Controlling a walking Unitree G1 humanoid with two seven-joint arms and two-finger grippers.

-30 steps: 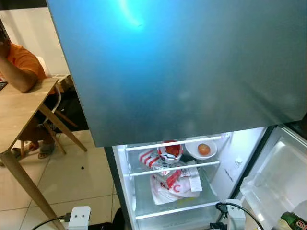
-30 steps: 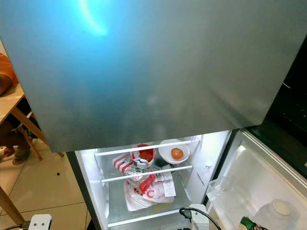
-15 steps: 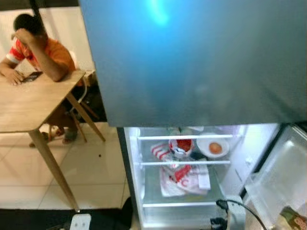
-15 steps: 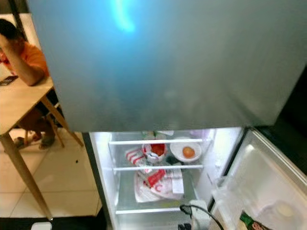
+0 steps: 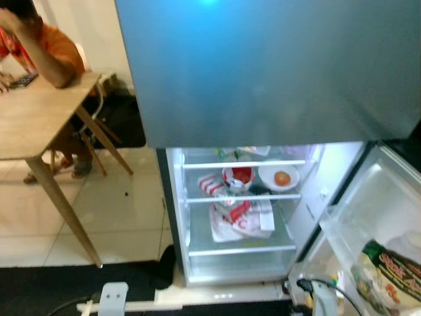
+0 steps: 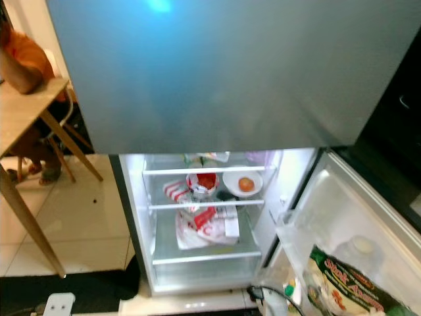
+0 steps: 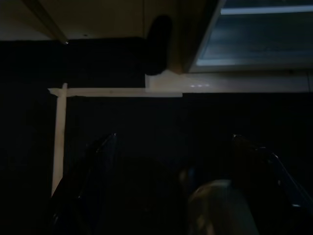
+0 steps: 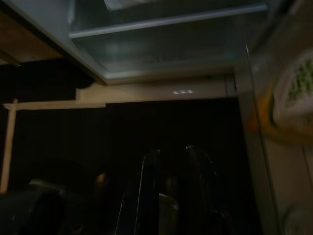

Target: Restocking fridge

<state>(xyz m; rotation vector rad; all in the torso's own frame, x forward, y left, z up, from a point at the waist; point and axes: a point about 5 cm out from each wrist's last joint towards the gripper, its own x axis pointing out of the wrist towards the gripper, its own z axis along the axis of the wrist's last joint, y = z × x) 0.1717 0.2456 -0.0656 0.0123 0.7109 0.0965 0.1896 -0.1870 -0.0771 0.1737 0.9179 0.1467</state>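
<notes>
Two grippers hang low before the open fridge (image 5: 172, 197): left gripper (image 7: 171, 161) fingers spread wide, empty; right gripper (image 8: 168, 166) fingers nearly together, empty. Its door (image 6: 368, 224) swings right, holding a green packet (image 6: 342, 283) standing upright.

open fridge (image 5: 177, 217), lit, shelves partly stocked

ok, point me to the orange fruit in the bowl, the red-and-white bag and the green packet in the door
orange fruit (image 5: 282, 178), left eye view, middle of the fruit in the white bowl.
red-and-white bag (image 5: 238, 219), left eye view, printed front, lying on the shelf under the bowl.
green packet (image 6: 343, 282), right eye view, its lettered face, in the door bin.
</notes>
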